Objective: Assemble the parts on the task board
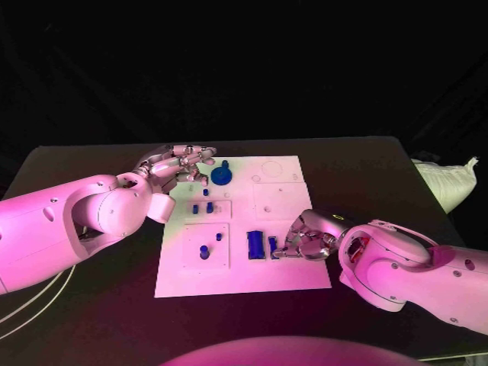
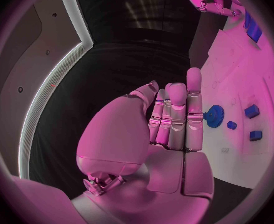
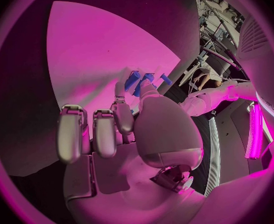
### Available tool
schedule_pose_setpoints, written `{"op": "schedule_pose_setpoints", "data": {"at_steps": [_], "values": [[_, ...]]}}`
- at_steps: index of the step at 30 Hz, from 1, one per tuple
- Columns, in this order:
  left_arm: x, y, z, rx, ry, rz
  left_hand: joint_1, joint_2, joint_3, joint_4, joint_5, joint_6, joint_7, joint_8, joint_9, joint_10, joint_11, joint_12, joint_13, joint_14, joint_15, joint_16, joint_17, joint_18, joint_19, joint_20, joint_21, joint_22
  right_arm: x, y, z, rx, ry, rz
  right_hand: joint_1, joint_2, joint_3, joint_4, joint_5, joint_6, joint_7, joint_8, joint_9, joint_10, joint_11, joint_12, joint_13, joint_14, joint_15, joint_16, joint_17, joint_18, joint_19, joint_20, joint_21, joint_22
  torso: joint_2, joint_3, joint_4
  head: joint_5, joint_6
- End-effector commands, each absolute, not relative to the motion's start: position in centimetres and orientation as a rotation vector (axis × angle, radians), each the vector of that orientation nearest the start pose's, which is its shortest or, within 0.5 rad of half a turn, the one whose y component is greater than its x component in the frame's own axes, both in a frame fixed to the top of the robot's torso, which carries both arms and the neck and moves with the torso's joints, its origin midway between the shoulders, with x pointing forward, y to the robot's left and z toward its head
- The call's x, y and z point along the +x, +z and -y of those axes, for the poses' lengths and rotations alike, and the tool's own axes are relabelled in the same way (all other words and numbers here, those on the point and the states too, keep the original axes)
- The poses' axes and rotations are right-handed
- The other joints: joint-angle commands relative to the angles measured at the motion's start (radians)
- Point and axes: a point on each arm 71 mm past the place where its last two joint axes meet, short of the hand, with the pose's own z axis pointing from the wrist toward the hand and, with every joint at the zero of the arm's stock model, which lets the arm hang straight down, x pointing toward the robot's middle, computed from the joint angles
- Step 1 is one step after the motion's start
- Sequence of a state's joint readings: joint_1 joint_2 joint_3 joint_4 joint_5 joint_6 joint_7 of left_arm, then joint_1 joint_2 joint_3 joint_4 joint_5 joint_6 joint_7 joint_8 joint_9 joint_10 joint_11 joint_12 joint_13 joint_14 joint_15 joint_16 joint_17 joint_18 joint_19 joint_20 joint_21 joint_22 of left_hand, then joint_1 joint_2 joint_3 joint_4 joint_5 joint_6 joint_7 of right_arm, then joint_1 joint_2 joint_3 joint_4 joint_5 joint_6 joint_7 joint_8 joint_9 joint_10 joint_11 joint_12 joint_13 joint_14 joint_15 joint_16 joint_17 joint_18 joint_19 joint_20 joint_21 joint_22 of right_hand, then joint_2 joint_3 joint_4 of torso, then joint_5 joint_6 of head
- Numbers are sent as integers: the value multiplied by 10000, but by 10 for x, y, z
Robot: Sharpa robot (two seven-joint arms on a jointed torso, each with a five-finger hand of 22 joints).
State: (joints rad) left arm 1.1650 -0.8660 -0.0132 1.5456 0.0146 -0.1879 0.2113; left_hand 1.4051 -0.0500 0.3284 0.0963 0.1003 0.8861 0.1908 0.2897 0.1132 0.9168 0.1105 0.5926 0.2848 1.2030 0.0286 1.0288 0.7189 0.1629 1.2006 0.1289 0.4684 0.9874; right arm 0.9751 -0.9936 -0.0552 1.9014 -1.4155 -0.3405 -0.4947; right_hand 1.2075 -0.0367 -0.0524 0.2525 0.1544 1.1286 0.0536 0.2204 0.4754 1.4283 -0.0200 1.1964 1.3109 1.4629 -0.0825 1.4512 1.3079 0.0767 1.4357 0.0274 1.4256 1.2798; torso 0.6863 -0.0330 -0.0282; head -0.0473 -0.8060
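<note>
A: Where is the task board (image 1: 283, 274)?

B: In the middle of the black worktop (image 1: 79, 164) in the head view, a white plate running from centre frame down toward the lower middle.

A: And the parts?

B: A round blue gear (image 1: 221, 176) sits near the board's upper left corner. Below it are a few small blue pieces (image 1: 209, 207) left of the board's centre, and further down a blue peg (image 1: 204, 252) stands in a raised square at the lower left. A larger blue block (image 1: 255, 244) lies at the lower middle, with a small blue part (image 1: 273, 243) just to its right.

A: What is the left hand (image 1: 176, 163) doing?

B: It hangs at the board's upper left edge, just left of the gear. In its wrist view the fingers (image 2: 177, 117) lie straight and close together, nothing between them, with the gear just past them.

A: And the right hand (image 1: 306, 239)?

B: It is at the board's lower right, fingertips against the small blue part beside the block. In its wrist view one finger and the thumb reach the blue pieces while the other fingers (image 3: 90, 132) curl back. I cannot tell whether it truly pinches the part or only touches it.
</note>
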Motion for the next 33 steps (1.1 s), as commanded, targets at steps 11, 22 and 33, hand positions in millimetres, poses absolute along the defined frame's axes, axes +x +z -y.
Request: {"op": "schedule_pose_setpoints", "data": {"at_steps": [11,22,33], "values": [[477,-195,-204,-12142,-15918,-16463,109,-12,-5,-34,-17,-103,3,66,-14,-83,2,62,-20,-75,13,-30,-12,193,1,12,-44,-19,372,-261,184,742,5527,-20086,503,252,-55,-256,19,-46,-2,56,69,-26,5,54,225,789,-1,-31,1190,-152,-11,22,-17,41,3,-3,-3,20,-37],[477,-195,-203,-12141,-15922,-16470,93,-10,-12,-22,-20,-108,9,70,-16,-86,7,64,-23,-76,16,-29,-12,192,1,13,-47,-20,373,-266,173,367,5624,-20221,821,311,-111,-477,-36,-64,-15,59,106,-27,-9,48,235,788,-13,-38,1184,-151,-12,10,-23,39,9,10,-12,37,-61],[478,-195,-204,-12141,-15916,-16449,87,-11,-17,-18,-22,-113,10,73,-17,-89,9,66,-26,-81,18,-36,-23,191,1,14,-49,-21,374,-256,185,1578,6270,-20533,641,134,-433,-418,33,-104,28,38,125,-72,24,-65,176,785,8,-55,1166,-144,-30,22,-48,1,-17,-2,1,0,-28]]}}
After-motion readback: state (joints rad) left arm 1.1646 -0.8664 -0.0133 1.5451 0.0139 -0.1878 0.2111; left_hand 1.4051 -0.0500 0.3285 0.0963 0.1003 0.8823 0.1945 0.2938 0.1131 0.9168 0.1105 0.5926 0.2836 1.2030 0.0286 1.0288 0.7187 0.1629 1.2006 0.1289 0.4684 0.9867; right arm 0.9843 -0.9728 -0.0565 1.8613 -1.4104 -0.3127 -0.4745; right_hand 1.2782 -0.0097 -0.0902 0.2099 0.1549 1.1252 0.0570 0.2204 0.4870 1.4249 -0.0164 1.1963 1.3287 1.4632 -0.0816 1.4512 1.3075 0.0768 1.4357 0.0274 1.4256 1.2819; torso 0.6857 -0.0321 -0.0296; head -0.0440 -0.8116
